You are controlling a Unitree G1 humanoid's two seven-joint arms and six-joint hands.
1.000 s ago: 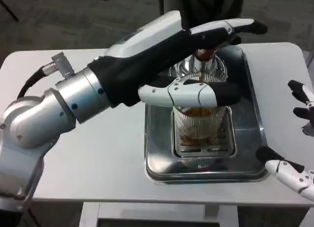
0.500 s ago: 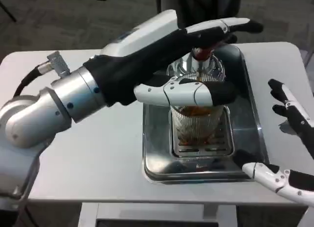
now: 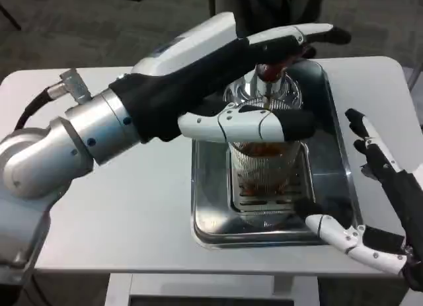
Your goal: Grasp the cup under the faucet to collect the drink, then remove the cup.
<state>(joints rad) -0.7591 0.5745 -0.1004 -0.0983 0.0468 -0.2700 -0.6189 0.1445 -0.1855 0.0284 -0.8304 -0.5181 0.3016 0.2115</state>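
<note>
A ribbed glass cup (image 3: 263,168) holding amber drink stands on the slotted grate of a steel tray (image 3: 206,187), under a chrome faucet (image 3: 246,93) with a red knob (image 3: 268,72). My left hand (image 3: 231,68) reaches over the faucet: its long fingers lie on top of the knob and its thumb (image 3: 244,125) stretches across the front of the cup's rim. It grips nothing. My right hand (image 3: 388,190) is at the tray's right edge, fingers spread wide, its thumb (image 3: 334,230) over the tray's front right corner, a little short of the cup.
The tray sits in the middle of a white table (image 3: 132,193), whose front edge runs just below it. My left forearm (image 3: 86,137) crosses the table's left half. Dark floor lies beyond the far edge.
My right hand has come in from the right edge toward the tray and cup, fingers spread. The left hand stays on the faucet. The picture has shifted slightly left.
</note>
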